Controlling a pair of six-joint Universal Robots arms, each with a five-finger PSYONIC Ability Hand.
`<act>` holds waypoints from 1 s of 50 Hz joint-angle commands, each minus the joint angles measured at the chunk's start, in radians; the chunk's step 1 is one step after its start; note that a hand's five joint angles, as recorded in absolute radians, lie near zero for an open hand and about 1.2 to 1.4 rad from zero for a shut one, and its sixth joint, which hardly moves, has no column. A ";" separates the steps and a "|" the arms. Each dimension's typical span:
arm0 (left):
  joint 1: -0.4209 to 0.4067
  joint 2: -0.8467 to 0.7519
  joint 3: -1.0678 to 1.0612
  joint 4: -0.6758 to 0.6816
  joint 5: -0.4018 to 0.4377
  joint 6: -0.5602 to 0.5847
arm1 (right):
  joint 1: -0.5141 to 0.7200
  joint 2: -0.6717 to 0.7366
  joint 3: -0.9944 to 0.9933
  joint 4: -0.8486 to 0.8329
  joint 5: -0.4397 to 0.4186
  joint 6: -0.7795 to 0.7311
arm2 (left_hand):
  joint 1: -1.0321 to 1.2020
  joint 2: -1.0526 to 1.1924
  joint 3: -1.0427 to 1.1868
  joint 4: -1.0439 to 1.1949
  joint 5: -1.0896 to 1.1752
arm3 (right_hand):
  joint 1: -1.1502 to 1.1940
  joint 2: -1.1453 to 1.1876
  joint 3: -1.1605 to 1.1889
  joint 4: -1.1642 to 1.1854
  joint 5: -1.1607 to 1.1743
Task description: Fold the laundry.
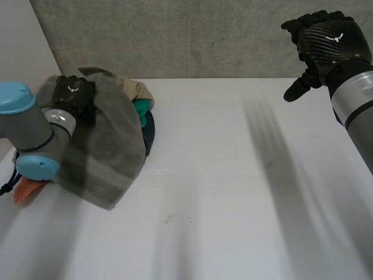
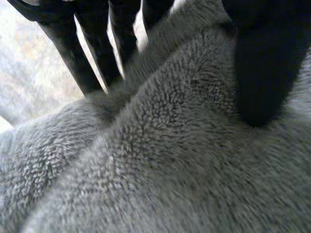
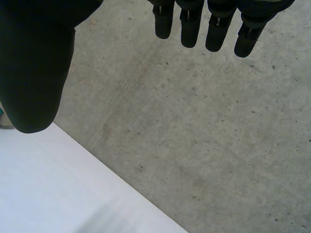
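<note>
The white table (image 1: 233,192) lies open from centre round to 3 and 6 o'clock; the laundry pile (image 1: 140,91) and hanging grey towel (image 1: 111,157) block 9 to 10 o'clock.

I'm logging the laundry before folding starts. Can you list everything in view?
towel: one, grey, hanging from the left hand
beige cloth: one, beige, top of the pile behind the towel
teal cloth: one, teal, in the pile below the beige cloth
dark item: one, navy or black, bottom of the pile
orange cloth: one, orange, on the table under the left arm
table: one, white
floor: one, grey concrete, beyond the table
left hand: one, black, pinching the towel
right hand: one, black, open, raised, holding nothing
</note>
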 commanded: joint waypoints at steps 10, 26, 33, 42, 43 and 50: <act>-0.230 0.405 -0.103 0.189 -0.014 -0.314 | -0.002 0.000 -0.010 -0.001 0.000 0.000 | 0.668 0.702 0.709 0.703 0.717 | -0.051 -0.039 -0.038 -0.036 -0.047; -0.606 0.042 0.030 0.112 0.020 -0.360 | -0.085 -0.001 -0.030 -0.005 0.005 0.000 | 0.101 0.135 0.142 0.136 0.151 | -0.051 -0.039 -0.038 -0.036 -0.047; -0.612 0.034 0.037 0.092 0.010 -0.363 | -0.122 0.089 -0.065 -0.009 -0.020 -0.017 | -0.521 -0.487 -0.480 -0.486 -0.471 | -0.051 -0.039 -0.038 -0.036 -0.047; -0.505 0.319 -0.155 0.072 -0.008 -0.351 | -0.117 0.164 -0.116 0.190 -0.126 -0.226 | -0.515 -0.481 -0.474 -0.480 -0.465 | -0.051 -0.039 -0.038 -0.036 -0.047; -0.482 0.358 -0.192 0.069 -0.011 -0.351 | -0.117 0.163 -0.116 0.214 -0.130 -0.245 | -0.512 -0.478 -0.471 -0.477 -0.462 | -0.051 -0.039 -0.038 -0.036 -0.047; -0.347 0.389 -0.325 -0.001 -0.019 -0.261 | -0.071 0.148 -0.018 0.358 -0.202 -0.359 | -0.498 -0.463 -0.456 -0.462 -0.448 | -0.051 -0.039 -0.038 -0.036 -0.047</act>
